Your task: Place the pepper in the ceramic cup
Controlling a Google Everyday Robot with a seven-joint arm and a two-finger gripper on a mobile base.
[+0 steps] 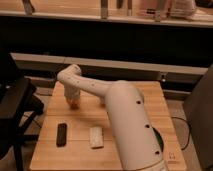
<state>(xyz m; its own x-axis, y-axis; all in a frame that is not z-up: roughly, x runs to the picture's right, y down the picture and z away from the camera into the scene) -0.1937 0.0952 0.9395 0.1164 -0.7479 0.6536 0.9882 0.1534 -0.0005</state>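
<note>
Pale wooden counter (75,156) set before a dark wall, with a light ledge (130,66) running behind it and a bright shelf (75,19) higher up across the top of the view. Black chair (16,107) just off the counter's left edge. Bulky white arm (127,117) rising from the near right corner, covering much of the counter's right half, then narrowing and reaching across to the far left part of the surface. Bent elbow joint (70,76) at the far left, with the last link turned straight down from it. Pincer (73,100) at the end of that link, pointing down, low over the wood near the far left corner; whether wide or narrow, impossible to tell. Pepper (74,105) seen as a small orange patch right at the pincer's tip, just above or on the counter; held or merely touched, not clear. Nearer the front edge, well apart from the pincer, a dark oblong object (61,134) lying flat, and just to its right a small white block (96,136), also flat, close beside the arm's wide body.
</note>
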